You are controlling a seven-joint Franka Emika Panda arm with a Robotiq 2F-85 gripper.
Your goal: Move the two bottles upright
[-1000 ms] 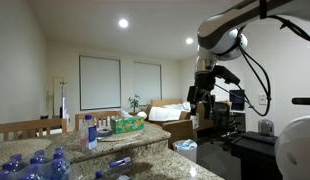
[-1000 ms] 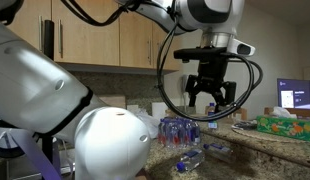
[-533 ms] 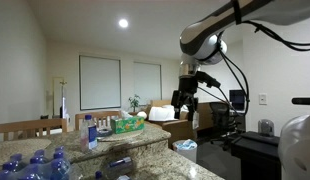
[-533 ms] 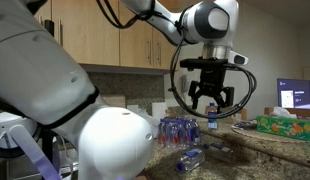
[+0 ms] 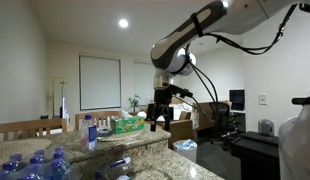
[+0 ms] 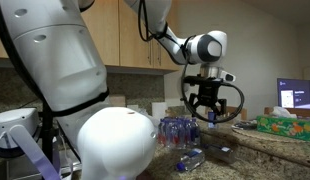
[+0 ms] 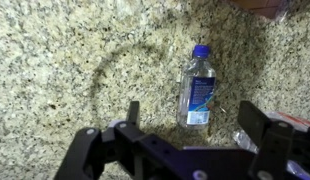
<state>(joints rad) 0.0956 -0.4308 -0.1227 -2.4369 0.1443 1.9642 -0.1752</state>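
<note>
- The pack of bottles [image 6: 175, 130] is taken as the landmark and is seen standing on the counter [image 6: 257, 150].
- Just in front of the pack, a bottle [image 6: 192, 159] is found lying on its side on the counter. It has not been stood up.
- Compared with a second ago, the fingers [image 6: 194, 108] have been carried in from the side, farther over the counter and lower. They now hang above and slightly right of the pack, so an approach is judged to be under way, with no grasp made.
- In the wrist view the fingers [image 7: 132, 115] are shown spread wide and empty. The lying bottle [image 7: 198, 88] is centred between them, with its blue cap [image 7: 200, 50] pointed away.
- The bottle is not touched by the fingers, so a descent is judged to be needed before closing.
- Farther right, partly hidden by a finger, a clear shape is glimpsed. It is probably the other bottle [image 7: 241, 138], but its pose cannot be told.
</note>
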